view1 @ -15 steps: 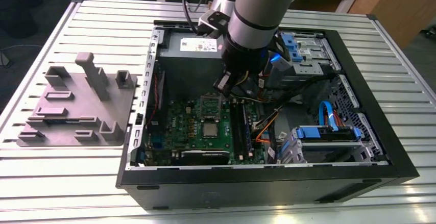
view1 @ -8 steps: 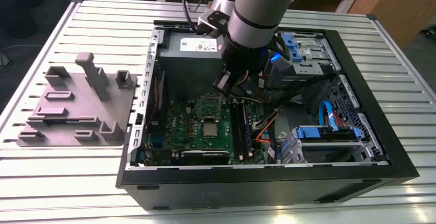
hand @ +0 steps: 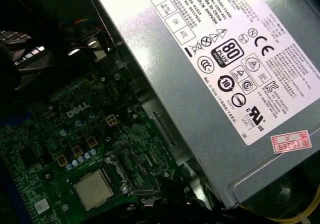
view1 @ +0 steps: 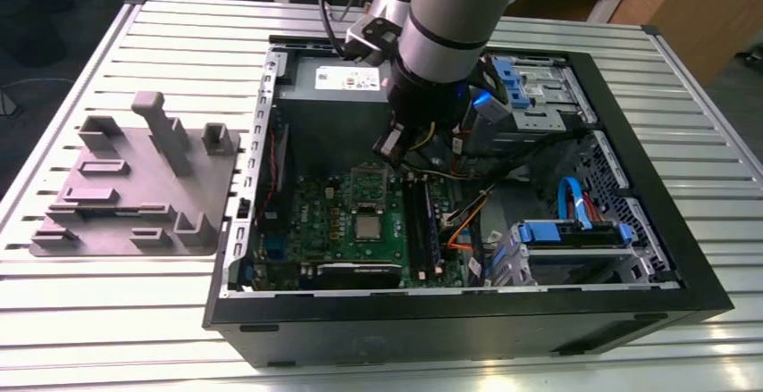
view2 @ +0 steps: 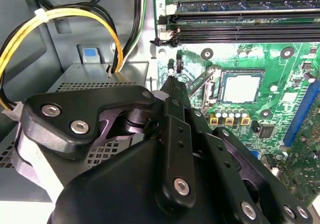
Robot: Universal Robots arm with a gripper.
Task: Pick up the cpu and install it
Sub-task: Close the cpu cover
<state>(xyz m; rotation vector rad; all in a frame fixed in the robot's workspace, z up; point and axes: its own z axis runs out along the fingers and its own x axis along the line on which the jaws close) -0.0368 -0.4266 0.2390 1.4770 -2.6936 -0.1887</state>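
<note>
Matt silver-metal cpu (view2: pixel 241 87) (green glossy motherboard (view2: pixel 295 78))

Open PC case (view1: pixel 471 316) lies on a slatted metal table (view1: pixel 107 321). Inside: green motherboard (view1: pixel 346 231), black RAM slots (view1: pixel 417 218) just beside its socket area. Grey PSU (hand: pixel 215 83) w/ white label sits at the case's far end, next to the board. Yellow cables (view2: pixel 60 18) loop over the PSU; a white zip tie (view2: pixel 40 16) binds them. Blue SATA cable (view1: pixel 570 200) & blue drive bay (view1: pixel 560 231) on the exterior view's right. Grey tray (view1: pixel 131 187) w/ upright posts rests on the table, exterior view's left, apart from the case.
</note>
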